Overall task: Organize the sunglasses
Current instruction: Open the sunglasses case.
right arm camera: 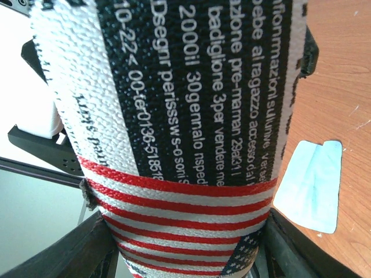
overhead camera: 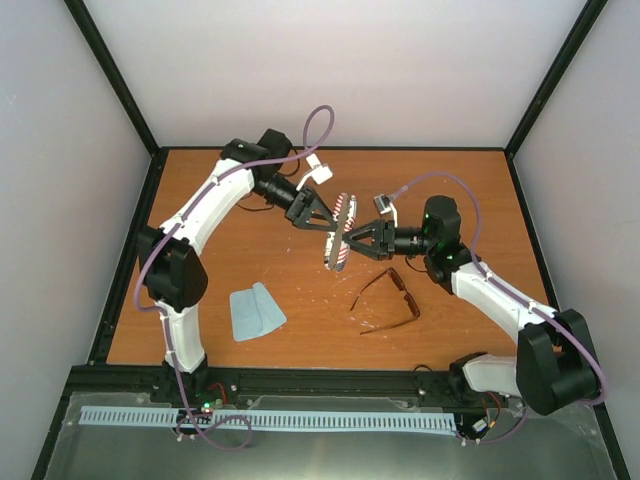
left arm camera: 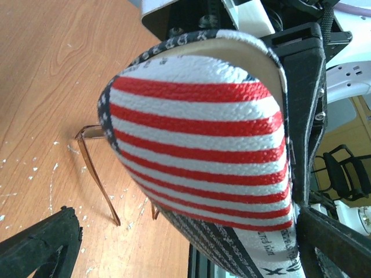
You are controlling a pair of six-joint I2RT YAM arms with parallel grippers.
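Wooden table [overhead camera: 200,200] inside white walls and black framing. Just below the left claw, flat on the wood and touched by neither claw: sunglasses [overhead camera: 388,300], temples unfolded. Pinched in the right claw and carried clear of the table, on edge: striped case [left arm camera: 197,133], partly open. Opposite, at the case's other face: left claw [overhead camera: 330,218], spread wide, one finger close beside the case, the other well apart, gripping nothing. Below the right claw, near the table's front edge: blue cloth [overhead camera: 256,311], lying loose.

Step judged in hand: preparing the case, with the sunglasses not yet picked up. Next move likely to require a fresh left-claw hold on the lid edge against the right claw's steady grip, then folding the temples before insertion.
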